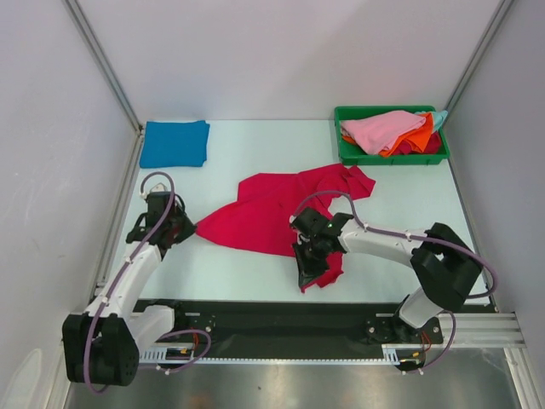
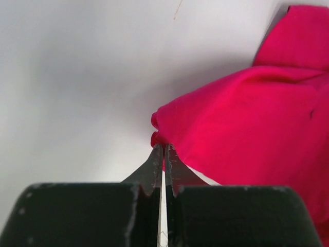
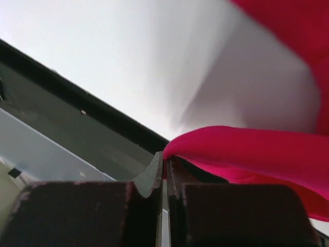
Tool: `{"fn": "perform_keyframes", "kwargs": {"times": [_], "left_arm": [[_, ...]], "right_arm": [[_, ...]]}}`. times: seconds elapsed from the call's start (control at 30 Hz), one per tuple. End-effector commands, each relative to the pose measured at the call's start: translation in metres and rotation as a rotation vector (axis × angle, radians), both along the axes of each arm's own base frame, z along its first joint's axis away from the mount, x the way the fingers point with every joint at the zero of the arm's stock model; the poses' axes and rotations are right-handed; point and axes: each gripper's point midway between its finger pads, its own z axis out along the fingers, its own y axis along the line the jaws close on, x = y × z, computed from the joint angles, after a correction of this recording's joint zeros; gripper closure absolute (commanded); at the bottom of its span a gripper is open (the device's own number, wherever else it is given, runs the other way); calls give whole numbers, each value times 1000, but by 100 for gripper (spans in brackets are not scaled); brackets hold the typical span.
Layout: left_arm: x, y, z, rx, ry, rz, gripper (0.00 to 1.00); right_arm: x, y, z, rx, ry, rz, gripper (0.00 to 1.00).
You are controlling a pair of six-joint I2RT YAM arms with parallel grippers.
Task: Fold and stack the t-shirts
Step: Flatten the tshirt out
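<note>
Crimson shirt [image 1: 272,213] lay crumpled mid-table [image 1: 247,273], not yet flat. Near side: right claw [image 1: 306,274] was clenched on a hem fold, with cloth draped off its tips toward the near edge. Left claw [image 1: 191,228] was pinched shut on the shirt's left corner, cloth drawn to a point there.

Step, as judged: spreading the shirt out ahead of the first fold. Next move likely needs both claws pulling apart and laying it flat, with even tension so neither corner slips out.

Far left: blue shirt [image 1: 174,143] sat folded, probably the start of the stack. Far right: bin [image 1: 392,158] held the pink shirt [image 1: 379,129] and orange shirt [image 1: 417,136] piled loose. No brand, label or readable writing was visible.
</note>
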Motion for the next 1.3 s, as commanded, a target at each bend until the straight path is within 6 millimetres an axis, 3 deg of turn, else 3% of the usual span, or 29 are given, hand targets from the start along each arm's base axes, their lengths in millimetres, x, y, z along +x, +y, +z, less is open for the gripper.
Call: {"fn": "perform_keyframes", "kwargs": {"times": [0.0, 0.07, 0.27, 0.43, 0.5, 0.57, 0.77, 0.93, 1.0, 1.27], "left_arm": [[-14, -4, -4, 41, 19, -73, 100], [-17, -9, -7, 32, 25, -92, 100], [-17, -22, -11, -10, 30, -120, 100], [-10, -22, -4, -9, 21, -117, 100], [-8, -22, -2, -4, 23, -118, 100], [-5, -23, 0, -5, 19, -119, 100], [-1, -25, 1, -20, 9, -112, 100], [-1, -22, 3, -13, -10, -98, 100], [0, -25, 3, -27, -26, -104, 100], [-3, -31, 0, -62, -66, -122, 100]], "right_arm": [[-12, 3, 6, 54, 26, 30, 93], [-11, -5, 7, 36, -9, 10, 81], [-13, -22, 8, 0, -43, -29, 70], [-5, -16, 4, 15, -80, -60, 64], [3, -15, 8, 6, -112, -75, 54], [12, -6, 16, 21, -139, -89, 51], [39, 10, 9, -74, -181, -254, 54], [36, 27, 14, -91, -217, -317, 53], [34, 29, 14, -92, -170, -416, 59], [51, 24, 29, -82, -139, -721, 57]]}}
